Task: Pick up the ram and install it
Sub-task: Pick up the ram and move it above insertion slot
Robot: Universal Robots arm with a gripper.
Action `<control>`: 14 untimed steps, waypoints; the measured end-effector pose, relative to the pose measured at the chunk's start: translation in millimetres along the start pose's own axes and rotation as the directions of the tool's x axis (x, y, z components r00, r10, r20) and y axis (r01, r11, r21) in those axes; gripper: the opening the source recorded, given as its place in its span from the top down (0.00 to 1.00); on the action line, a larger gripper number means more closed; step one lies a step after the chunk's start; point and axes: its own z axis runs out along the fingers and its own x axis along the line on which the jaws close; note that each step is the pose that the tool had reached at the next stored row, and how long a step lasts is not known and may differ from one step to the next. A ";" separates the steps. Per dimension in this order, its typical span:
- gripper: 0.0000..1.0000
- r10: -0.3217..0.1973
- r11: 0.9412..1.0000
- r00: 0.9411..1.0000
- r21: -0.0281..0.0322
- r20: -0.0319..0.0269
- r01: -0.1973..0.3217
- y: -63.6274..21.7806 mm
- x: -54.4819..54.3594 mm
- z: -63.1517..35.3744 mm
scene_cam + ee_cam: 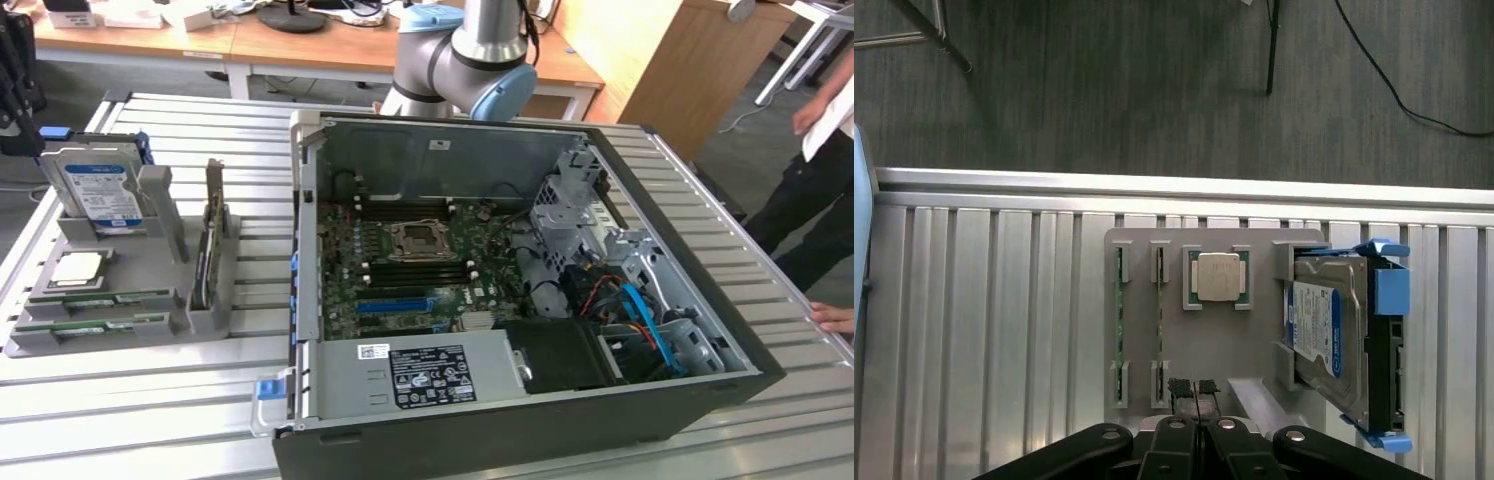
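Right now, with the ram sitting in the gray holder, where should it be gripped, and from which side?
Take the ram by the middle of its upper long edge, probably from straight above, pinching its flat faces. It stands on edge in the gray holder, whose brackets cap both ends, leaving only the midspan free. A second stick sits alongside.

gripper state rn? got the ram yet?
Gripper: shut, nothing seen between its fingertips. Both ram sticks sit in the grey holder.

End effector [1194,389] closed tight (arm [470,52] upright)
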 end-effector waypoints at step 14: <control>0.71 0.000 1.000 1.000 0.000 0.000 0.000 0.0 0.0 0.0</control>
